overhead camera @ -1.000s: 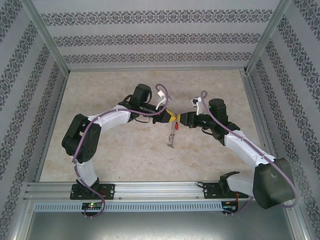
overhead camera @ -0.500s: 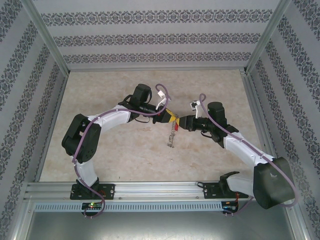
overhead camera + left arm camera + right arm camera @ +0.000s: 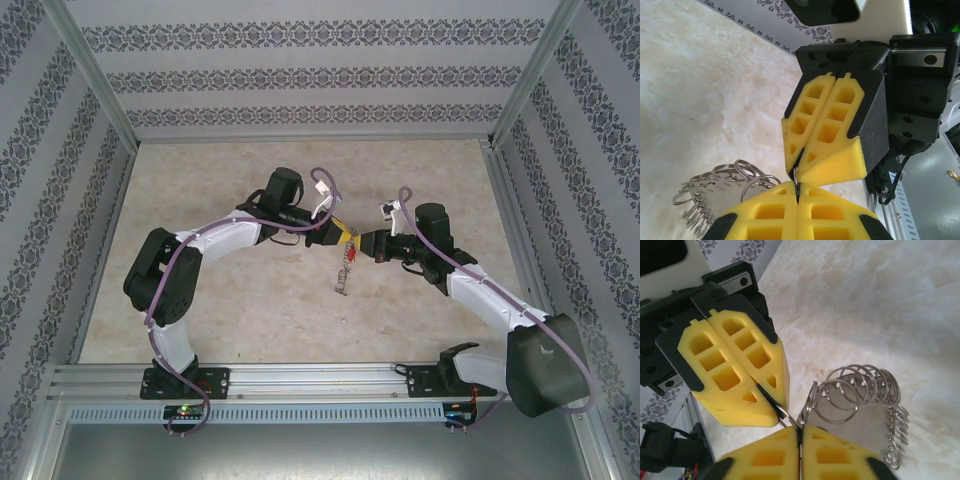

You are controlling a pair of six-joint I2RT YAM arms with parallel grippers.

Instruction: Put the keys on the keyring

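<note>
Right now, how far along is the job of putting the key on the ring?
Done: the large grey metal keyring edged with wire loops is picked up and hangs from the grippers. In hand: left gripper and right gripper are both shut on its loops, tip to tip. To do: the tiny red-headed key shows beside the right gripper; whether it is threaded I cannot tell.

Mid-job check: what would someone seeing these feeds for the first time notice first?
The two arms meet nose to nose in the middle of the scene, the left end effector and the right end effector both shut and almost touching. Below them dangles the keyring, a flat grey plate fringed with wire loops, pinched by one loop. A speck of red, the key, sits right at that meeting point.
</note>
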